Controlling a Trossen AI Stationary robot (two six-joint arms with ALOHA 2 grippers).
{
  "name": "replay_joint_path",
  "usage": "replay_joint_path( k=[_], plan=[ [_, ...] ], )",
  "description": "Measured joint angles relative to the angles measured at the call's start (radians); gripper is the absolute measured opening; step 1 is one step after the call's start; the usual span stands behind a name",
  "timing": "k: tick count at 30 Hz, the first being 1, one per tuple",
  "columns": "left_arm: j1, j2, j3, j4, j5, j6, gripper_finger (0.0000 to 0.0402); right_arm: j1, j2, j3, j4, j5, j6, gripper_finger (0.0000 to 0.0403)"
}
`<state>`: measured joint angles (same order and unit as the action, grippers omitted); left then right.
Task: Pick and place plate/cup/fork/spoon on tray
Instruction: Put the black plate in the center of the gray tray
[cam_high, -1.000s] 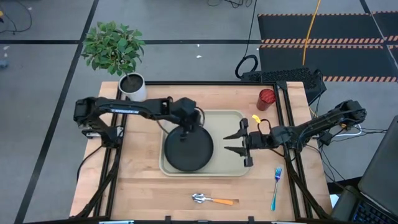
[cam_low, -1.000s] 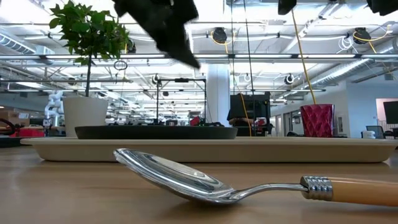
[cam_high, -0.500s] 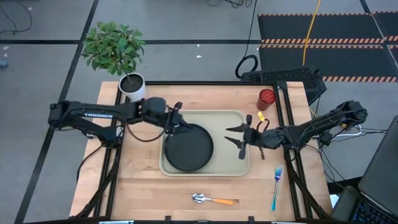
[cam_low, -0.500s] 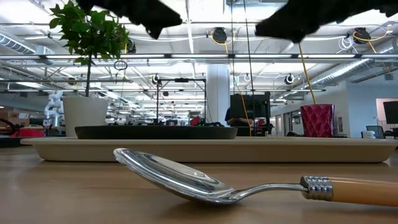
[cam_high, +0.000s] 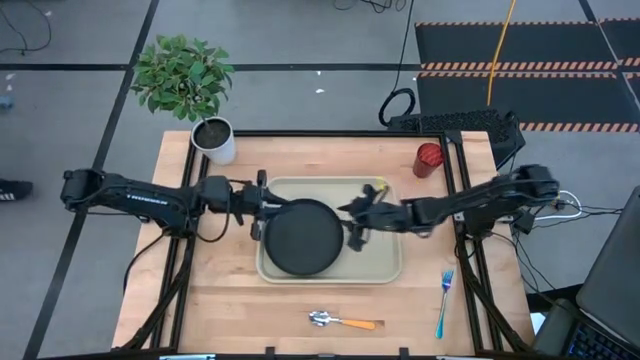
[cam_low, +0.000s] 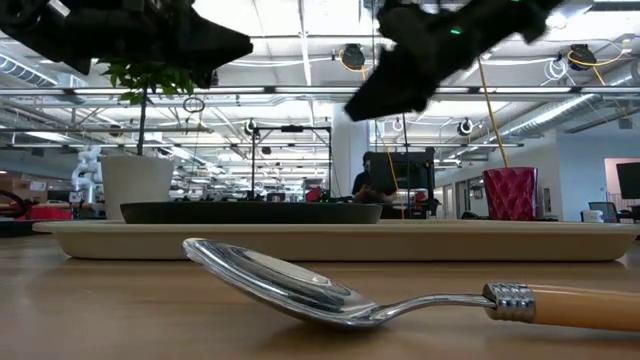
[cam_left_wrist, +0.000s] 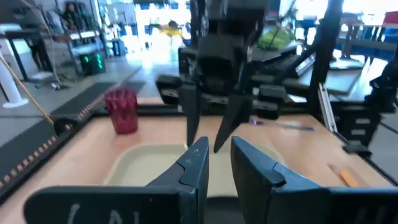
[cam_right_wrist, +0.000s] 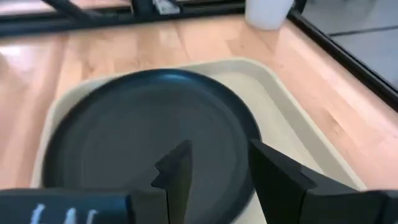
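Fingers of the right gripper (cam_high: 352, 225) partly open above the black plate's (cam_high: 303, 237) right edge, empty; left gripper (cam_high: 261, 198), fingers narrowly parted and empty, by the plate's left rim. Plate lies on the tray (cam_high: 385, 268). Cup (cam_high: 429, 159), fork (cam_high: 444, 301), spoon (cam_high: 342, 321) rest on the table (cam_high: 225, 300), off the tray.

No readable text, labels, brands or numbers anywhere right now. Faint pale marking along the left arm (cam_high: 150, 198) in the high view, too small to make out. Smudgy light marks on the left wrist housing in its own view, illegible too.
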<state>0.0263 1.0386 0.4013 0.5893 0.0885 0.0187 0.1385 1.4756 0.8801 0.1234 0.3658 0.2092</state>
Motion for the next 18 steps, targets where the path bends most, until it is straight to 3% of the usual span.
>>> replay_joint_path(
  k=[9,15,18],
  plan=[
    [-0.118,0.010,-0.001,-0.060,-0.076,0.013,0.0069,-0.015,0.264,0.415,-0.512,-0.006,-0.042,0.0148],
    [-0.216,0.010,-0.001,-0.114,-0.259,0.014,0.0069,-0.012,0.318,0.435,-0.596,-0.106,0.056,0.0148],
    [-0.263,0.010,-0.001,-0.160,-0.360,0.004,0.0069,-0.007,0.329,0.434,-0.639,-0.107,0.100,0.0148]
  ],
)
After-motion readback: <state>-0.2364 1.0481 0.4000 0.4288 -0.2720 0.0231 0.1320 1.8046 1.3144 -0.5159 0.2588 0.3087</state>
